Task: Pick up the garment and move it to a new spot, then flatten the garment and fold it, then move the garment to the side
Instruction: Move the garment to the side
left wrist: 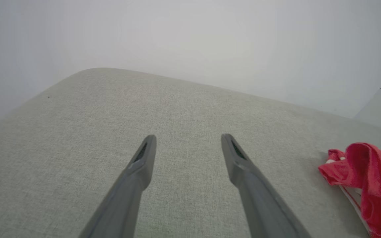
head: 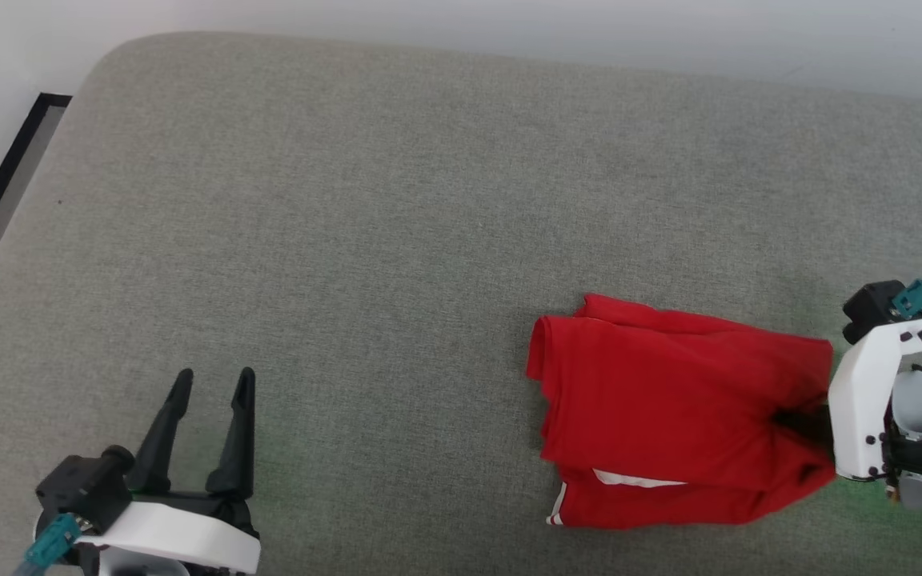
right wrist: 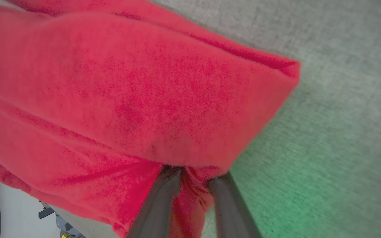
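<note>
- One shirt (head: 677, 416), red, lies folded in several layers on the grey cushion (head: 397, 200), toward the robot's right side. A strip of white trim (head: 637, 480) shows at its near edge.
- Right claw (head: 809, 424): closed on the shirt's right-hand edge. In the right wrist view the two fingers (right wrist: 157, 201) stand close together with red cloth bunched between them.
- Left claw (head: 214, 376): spread apart and holding nothing, above bare cushion, well apart from the shirt.
- Handling, as judged:
  - Light and fully limp. It will drape and sag from any single hold, so the folded layers are likely to slide apart or fall open if lifted by one edge.
  - The knit cloth looks soft, not slippery. A pinch through all layers should hold.
  - Not fragile. The main risk is losing the fold, not damage.
- Where to grip: at a folded edge, with every layer between the fingers. The present hold sits near the middle of the right edge. A low drag across the cushion looks safer than a high lift.
- A second hold by the left claw on the opposite edge would keep the stack flat.
</note>
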Robot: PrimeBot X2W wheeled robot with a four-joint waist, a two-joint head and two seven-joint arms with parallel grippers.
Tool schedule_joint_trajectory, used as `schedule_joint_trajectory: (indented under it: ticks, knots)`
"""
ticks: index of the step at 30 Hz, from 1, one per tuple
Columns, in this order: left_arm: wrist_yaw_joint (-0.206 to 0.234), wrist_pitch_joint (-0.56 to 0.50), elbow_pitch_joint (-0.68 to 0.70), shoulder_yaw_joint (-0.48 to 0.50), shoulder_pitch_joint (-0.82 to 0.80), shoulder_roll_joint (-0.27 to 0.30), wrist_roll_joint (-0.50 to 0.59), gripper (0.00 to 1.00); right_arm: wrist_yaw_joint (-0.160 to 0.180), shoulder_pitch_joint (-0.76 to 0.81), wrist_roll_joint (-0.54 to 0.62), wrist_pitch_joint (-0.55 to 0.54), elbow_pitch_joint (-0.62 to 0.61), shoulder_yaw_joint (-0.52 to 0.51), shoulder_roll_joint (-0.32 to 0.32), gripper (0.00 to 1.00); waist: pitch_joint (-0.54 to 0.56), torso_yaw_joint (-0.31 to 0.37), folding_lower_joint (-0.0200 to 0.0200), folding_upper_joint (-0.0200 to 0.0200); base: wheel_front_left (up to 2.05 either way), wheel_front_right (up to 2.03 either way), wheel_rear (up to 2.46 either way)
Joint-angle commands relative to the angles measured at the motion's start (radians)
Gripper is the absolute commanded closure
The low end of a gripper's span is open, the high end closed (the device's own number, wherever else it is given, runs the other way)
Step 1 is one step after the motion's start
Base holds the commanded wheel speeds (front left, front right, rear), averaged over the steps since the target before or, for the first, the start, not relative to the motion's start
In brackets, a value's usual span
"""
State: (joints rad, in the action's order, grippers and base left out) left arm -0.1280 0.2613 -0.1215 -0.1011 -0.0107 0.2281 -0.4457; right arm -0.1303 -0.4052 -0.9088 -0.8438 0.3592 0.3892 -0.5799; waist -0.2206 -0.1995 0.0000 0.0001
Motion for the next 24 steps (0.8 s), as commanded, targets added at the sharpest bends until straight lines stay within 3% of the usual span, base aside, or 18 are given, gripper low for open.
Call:
schedule_joint_trajectory:
  ticks: [1, 10, 24]
  knots:
    - [-0.004, 0.005, 0.001, 0.004, -0.013, 0.005, -0.010, 0.00, 0.000, 0.013, -0.009, 0.009, 0.002, 0.020, 0.045, 1.00, -0.004, 0.004, 0.0000, -0.0001, 0.00, 0.00, 0.00]
    - [-0.004, 0.005, 0.053, 0.011, -0.049, 0.018, 0.015, 0.00, 0.001, 0.002, 0.016, 0.053, -0.053, -0.119, -0.062, 1.00, -0.030, 0.062, 0.0000, -0.0001, 0.00, 0.00, 0.00]
    - [-0.004, 0.005, 0.036, -0.138, -0.221, 0.055, 0.030, 0.00, 0.000, -0.106, 0.102, 0.125, 0.017, -0.232, -0.186, 1.00, -0.105, 0.194, 0.0000, -0.0001, 0.00, 0.00, 0.00]
